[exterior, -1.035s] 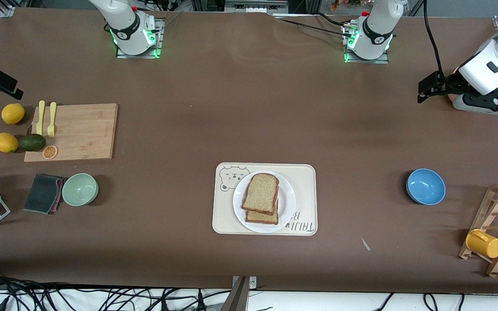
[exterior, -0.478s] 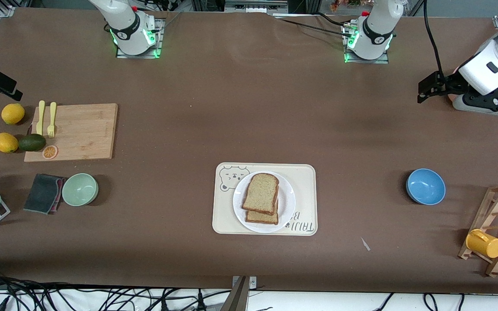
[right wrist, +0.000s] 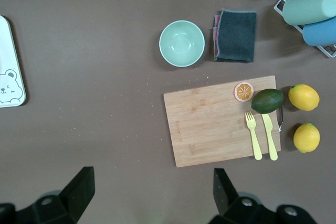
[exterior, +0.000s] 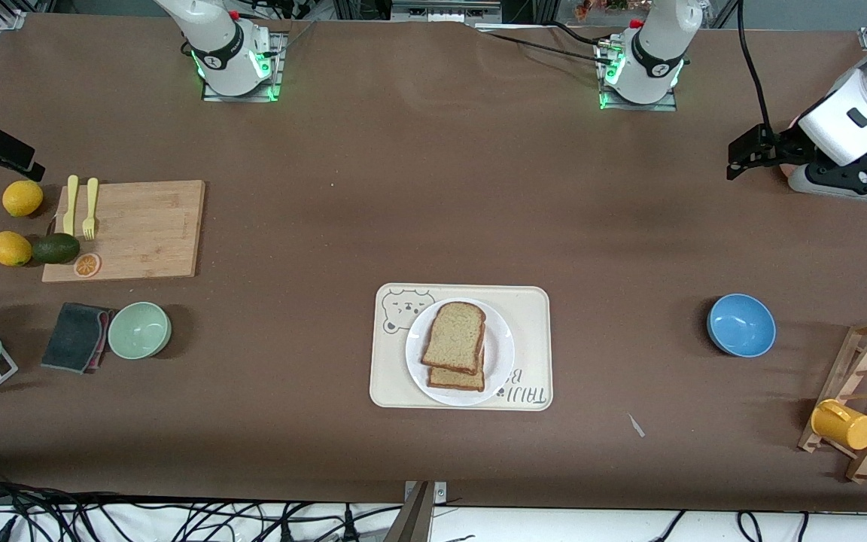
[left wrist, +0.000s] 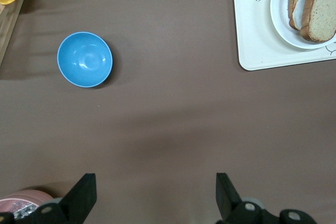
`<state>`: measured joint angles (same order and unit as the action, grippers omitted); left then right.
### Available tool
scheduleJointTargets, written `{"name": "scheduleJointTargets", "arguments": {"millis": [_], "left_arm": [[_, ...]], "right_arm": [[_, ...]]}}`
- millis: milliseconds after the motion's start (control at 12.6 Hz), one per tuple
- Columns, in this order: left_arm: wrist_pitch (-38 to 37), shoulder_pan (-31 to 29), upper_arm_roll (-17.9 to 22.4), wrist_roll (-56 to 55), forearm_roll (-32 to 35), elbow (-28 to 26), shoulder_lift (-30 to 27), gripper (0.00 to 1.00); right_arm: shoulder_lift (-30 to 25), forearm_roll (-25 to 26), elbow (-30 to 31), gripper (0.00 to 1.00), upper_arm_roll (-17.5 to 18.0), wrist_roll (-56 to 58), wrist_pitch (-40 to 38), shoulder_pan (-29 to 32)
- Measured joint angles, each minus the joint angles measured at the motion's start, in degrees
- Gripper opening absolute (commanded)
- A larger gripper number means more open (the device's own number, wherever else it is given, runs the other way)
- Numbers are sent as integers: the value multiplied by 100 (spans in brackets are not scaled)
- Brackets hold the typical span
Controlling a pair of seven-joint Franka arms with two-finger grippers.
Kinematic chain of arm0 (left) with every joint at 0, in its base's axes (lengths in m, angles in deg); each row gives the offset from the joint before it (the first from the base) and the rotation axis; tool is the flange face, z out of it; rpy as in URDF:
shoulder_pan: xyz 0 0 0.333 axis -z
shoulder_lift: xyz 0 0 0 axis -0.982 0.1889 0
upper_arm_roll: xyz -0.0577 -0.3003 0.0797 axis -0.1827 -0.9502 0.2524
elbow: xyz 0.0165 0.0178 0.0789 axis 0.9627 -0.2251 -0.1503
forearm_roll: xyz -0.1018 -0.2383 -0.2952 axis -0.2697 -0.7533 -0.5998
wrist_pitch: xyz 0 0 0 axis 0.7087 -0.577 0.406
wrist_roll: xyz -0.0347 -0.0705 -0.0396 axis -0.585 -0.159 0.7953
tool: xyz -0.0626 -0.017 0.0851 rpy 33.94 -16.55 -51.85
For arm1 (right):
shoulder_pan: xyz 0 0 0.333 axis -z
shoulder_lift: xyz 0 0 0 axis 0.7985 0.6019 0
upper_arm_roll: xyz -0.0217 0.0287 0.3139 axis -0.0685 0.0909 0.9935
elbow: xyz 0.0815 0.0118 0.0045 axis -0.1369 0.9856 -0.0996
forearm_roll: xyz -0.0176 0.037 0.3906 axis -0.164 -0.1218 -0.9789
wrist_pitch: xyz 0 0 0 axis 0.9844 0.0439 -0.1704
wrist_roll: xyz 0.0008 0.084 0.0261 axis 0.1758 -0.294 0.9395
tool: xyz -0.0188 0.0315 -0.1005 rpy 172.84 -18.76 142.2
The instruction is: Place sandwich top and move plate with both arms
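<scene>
Item: sandwich top [exterior: 454, 336], a tan bread slice with brown crust, lay domed edge away from the front camera on a second bread slice [exterior: 457, 378], both on the plate [exterior: 500, 339]. The white plate sat on the cream bear-print tray [exterior: 531, 301] at mid tabletop [exterior: 418, 188].

Handling, as judged: bread soft, light, easily crushed; best taken by its crust edges if it needed shifting. Plate stiff, smooth, probably slippery and breakable; best pinched at opposite rim points, one arm each.

Left gripper [left wrist: 152, 203] hung over the left arm's end of the tabletop, jaws released and empty. Right gripper [right wrist: 149, 200] hung over the right arm's end, jaws likewise released, holding nothing. Both stood well apart from the plate.
</scene>
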<state>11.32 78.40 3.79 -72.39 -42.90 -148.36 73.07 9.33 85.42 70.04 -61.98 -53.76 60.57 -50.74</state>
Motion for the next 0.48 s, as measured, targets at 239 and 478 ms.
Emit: {"name": "scheduleJointTargets", "arguments": {"millis": [239, 478], "left_arm": [[0, 0, 0, 0, 0, 0, 1, 100], [0, 0, 0, 0, 0, 0, 1, 100]], "right_arm": [[0, -2, 0, 100, 10, 3, 6, -4], [-3, -3, -2, 100, 10, 4, 76, -4]]}}
